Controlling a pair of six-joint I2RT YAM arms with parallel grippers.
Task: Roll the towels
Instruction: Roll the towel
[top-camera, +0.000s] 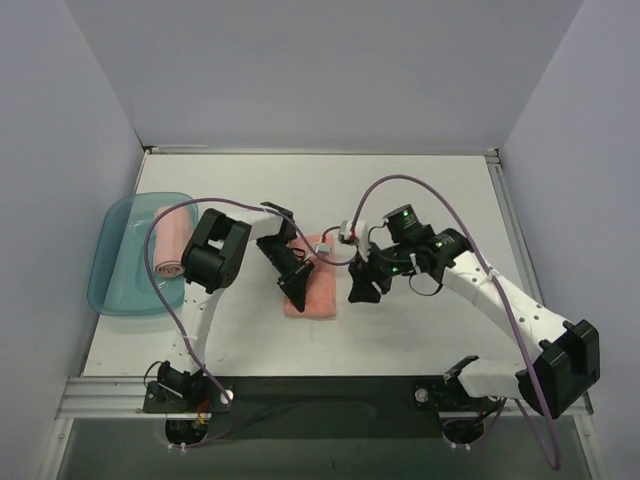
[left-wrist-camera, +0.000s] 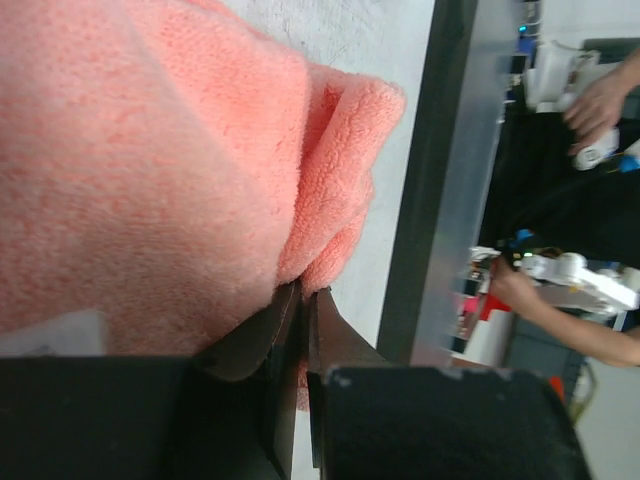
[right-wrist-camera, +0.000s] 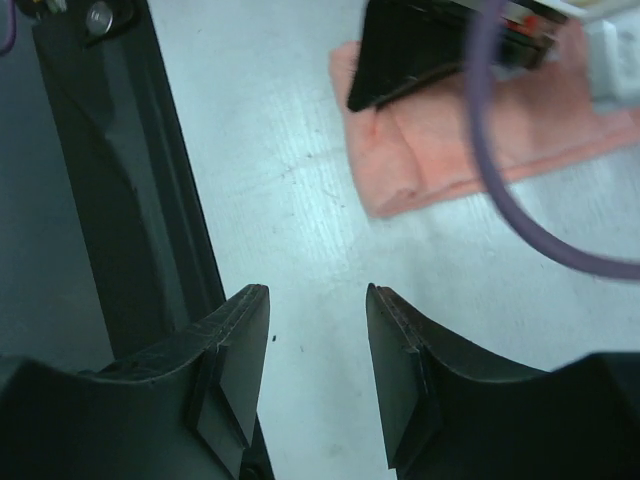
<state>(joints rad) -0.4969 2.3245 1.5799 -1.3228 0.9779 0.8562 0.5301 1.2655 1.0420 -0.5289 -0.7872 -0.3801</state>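
A salmon-pink folded towel (top-camera: 312, 292) lies near the middle of the white bench (top-camera: 430, 190), a little left of centre and just in front of the two arms' wrists. The left hand (top-camera: 299, 272) reaches onto it from the left. In the left wrist view this hand (left-wrist-camera: 304, 318) has its two dark fingers (left-wrist-camera: 262, 345) pressed almost together on a thick fold at the cloth's edge, with pink pile showing in the thin slit between them. The towel (left-wrist-camera: 150, 170) fills most of that view, and its layered edge bulges out just above the fingertips. The right hand (top-camera: 363, 288) sits just beside the towel's right edge, apart from it. Seen from its own wrist, the right hand (right-wrist-camera: 316, 300) has its fingers (right-wrist-camera: 235, 350) part open with nothing between them but bare bench (right-wrist-camera: 290, 180). The towel (right-wrist-camera: 450, 150) lies farther ahead, and its near corner shows stacked layers. A purple cable (right-wrist-camera: 495, 150) crosses in front of the cloth, and a dark strip (right-wrist-camera: 120, 180) runs along the bench edge on the left of that view. Well to the left, at the edge of the bench, a rolled towel (top-camera: 171, 244) lies as a short pink cylinder inside a translucent teal tray (top-camera: 118, 270).
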